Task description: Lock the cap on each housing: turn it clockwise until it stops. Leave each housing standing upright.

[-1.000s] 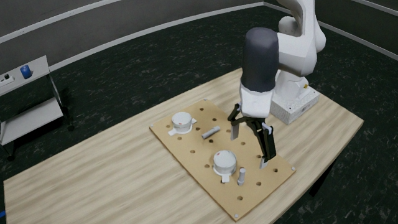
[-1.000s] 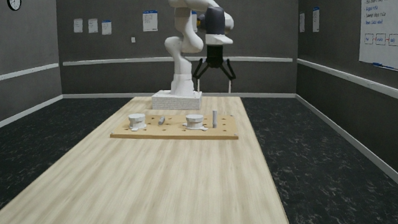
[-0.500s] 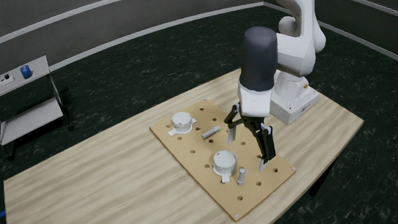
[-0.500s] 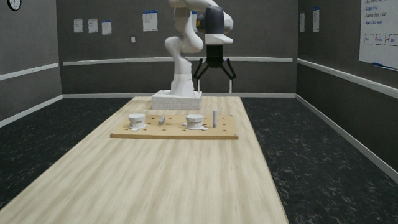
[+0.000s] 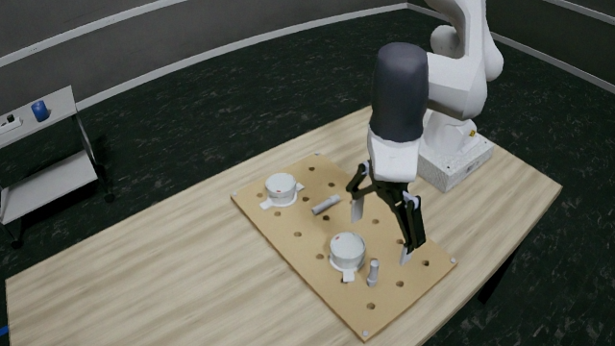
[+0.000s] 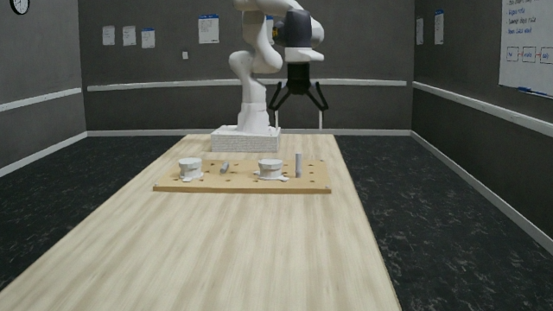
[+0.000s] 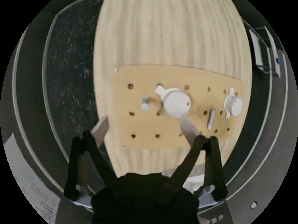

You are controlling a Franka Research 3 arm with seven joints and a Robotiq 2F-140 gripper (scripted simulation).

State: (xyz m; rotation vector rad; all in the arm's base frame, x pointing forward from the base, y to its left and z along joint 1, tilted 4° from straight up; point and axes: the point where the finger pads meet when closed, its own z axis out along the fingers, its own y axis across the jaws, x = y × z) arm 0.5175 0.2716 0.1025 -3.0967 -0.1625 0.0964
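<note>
- From where I stand, the end effector (image 5: 381,235) (image 6: 298,122) (image 7: 144,122) hangs above the desk (image 5: 168,269) (image 6: 207,242) (image 7: 170,30), its two fingers spread wide with nothing between them.
- Below it lies a tan board (image 5: 365,322) (image 6: 242,188) (image 7: 170,75), dotted with holes.
- One housing (image 5: 348,276) (image 6: 276,177) (image 7: 161,91) stands upright on that board, with a pale cap (image 5: 347,246) (image 6: 270,162) (image 7: 177,102) seated on top.
- Just beside it is an upright grey peg (image 5: 373,273) (image 6: 298,165) (image 7: 145,104).
- Well apart, toward another corner of the board, the second housing (image 5: 265,205) (image 6: 188,178) (image 7: 231,92) stands upright too, under its own cap (image 5: 281,183) (image 6: 190,161) (image 7: 234,105).
- A grey rod (image 5: 326,205) (image 6: 225,168) (image 7: 211,119) lies on its side between the two housings.
- Each cap carries a small red mark, visible from above; I can't tell whether either one is locked.
- The end effector touches neither cap.
- Off to one side, a cart (image 5: 53,183) bears a blue cylinder (image 5: 40,111).

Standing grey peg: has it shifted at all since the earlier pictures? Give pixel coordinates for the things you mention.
No. The standing grey peg (image 5: 373,273) (image 6: 298,165) (image 7: 145,103) keeps the same spot against the holed board (image 5: 336,285) (image 6: 242,189) (image 7: 170,142), with no visible shift.
</note>
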